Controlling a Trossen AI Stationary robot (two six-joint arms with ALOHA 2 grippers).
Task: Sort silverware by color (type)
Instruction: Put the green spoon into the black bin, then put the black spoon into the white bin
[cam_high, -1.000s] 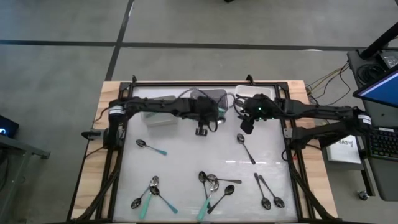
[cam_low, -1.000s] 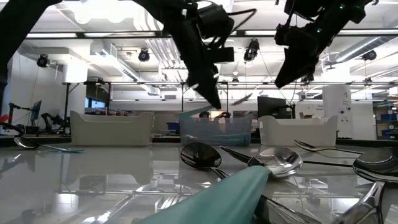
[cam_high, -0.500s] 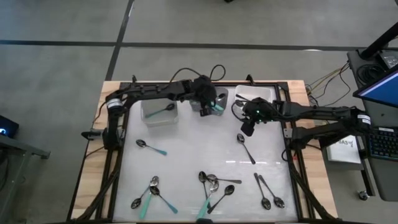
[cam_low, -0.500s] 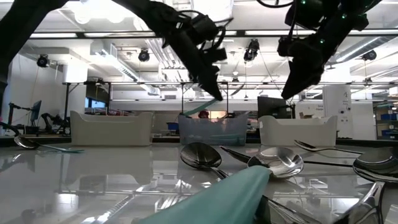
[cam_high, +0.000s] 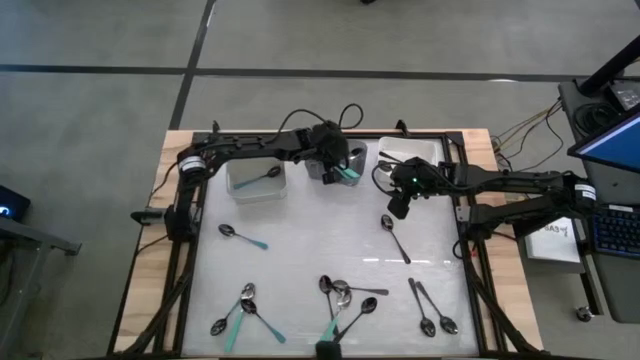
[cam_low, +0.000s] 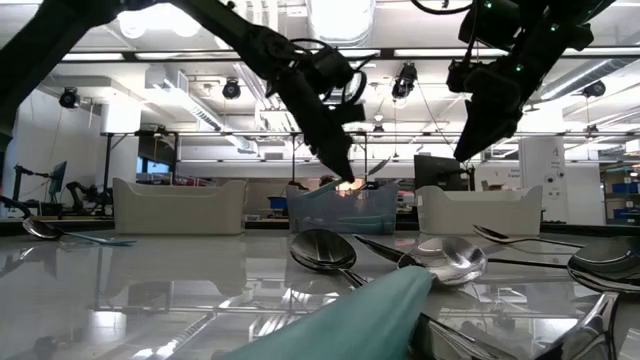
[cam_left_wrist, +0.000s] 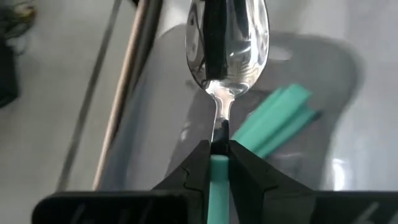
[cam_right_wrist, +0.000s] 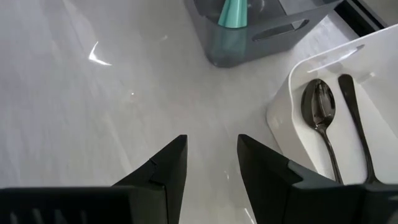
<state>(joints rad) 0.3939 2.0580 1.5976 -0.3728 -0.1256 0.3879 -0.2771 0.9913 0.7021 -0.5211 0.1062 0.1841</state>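
High view: glossy white table (cam_high: 320, 250), grey floor (cam_high: 100, 100)

table (cam_high: 310, 250) white | on it: spoons (cam_high: 340, 295), three bins (cam_high: 256, 180)

Three bins (cam_high: 256, 182), two arms (cam_high: 500, 182)

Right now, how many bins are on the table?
3, in a row at the far side: white left bin, grey middle bin below the left gripper, white right bin.
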